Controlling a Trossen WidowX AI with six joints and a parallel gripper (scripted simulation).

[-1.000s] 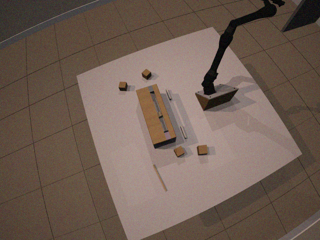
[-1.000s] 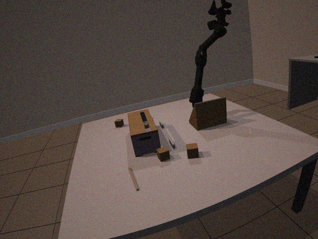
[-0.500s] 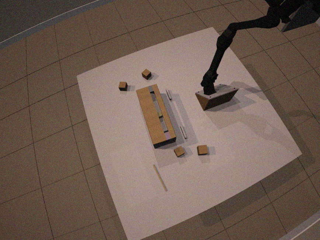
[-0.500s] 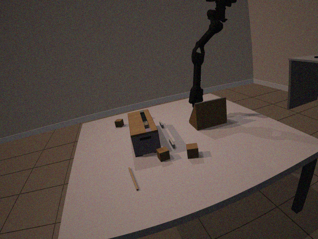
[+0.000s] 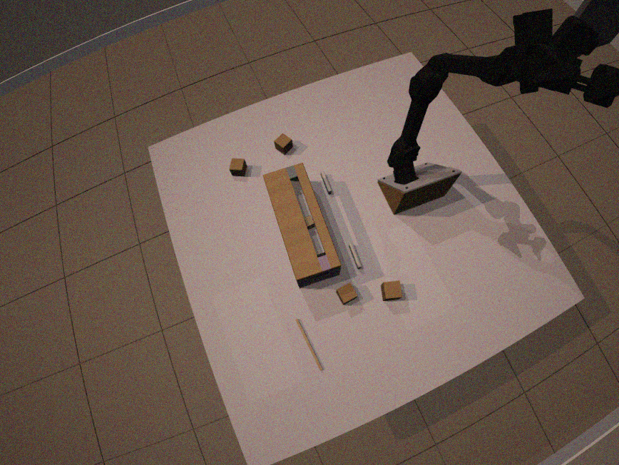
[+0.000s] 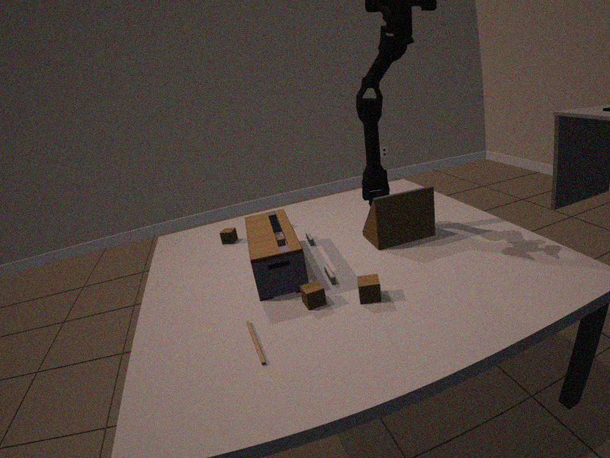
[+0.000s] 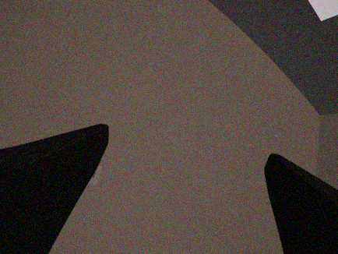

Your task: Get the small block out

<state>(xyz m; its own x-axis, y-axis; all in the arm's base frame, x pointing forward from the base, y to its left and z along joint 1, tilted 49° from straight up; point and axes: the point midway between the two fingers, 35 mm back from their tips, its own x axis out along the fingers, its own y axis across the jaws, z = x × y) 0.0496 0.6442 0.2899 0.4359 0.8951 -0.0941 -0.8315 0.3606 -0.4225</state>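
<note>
I had the arm [image 5: 417, 107] reared high above its base [image 5: 440, 192], a wedge-shaped wooden block with a grey bolted top plate near the table's far right corner. The links looked matte black and jointed; the upper part ran out of the exterior view at the top edge.

The gripper [image 7: 187, 165] was spread wide and held nothing. In the wrist view its two fingers showed as dark, pointed wedges with only a plain tan surface and a dark grey band behind them.

The table [image 5: 450, 320] was a flat, pale, matte square slab on dark legs. Near its middle, toward the left edge, lay the box [image 5: 287, 220]: long, narrow, with a tan wooden lid and dark sides. A slot ran along the lid, and through it I saw grey strips and a small lilac patch at the near end. The block I was after should have been on the shelf inside, but I could not make it out in any view.

Just beside the box, on the arm's side, lay two short grey bars [image 5: 355, 256], one near each end.

Four small wooden cubes stood on the table: two beyond the box's far end [image 5: 283, 142] [image 5: 238, 166], two off its near end [image 5: 346, 293] [image 5: 391, 290]. A thin wooden stick [image 5: 309, 344] lay flat, apart from the box, toward the near edge.
</note>
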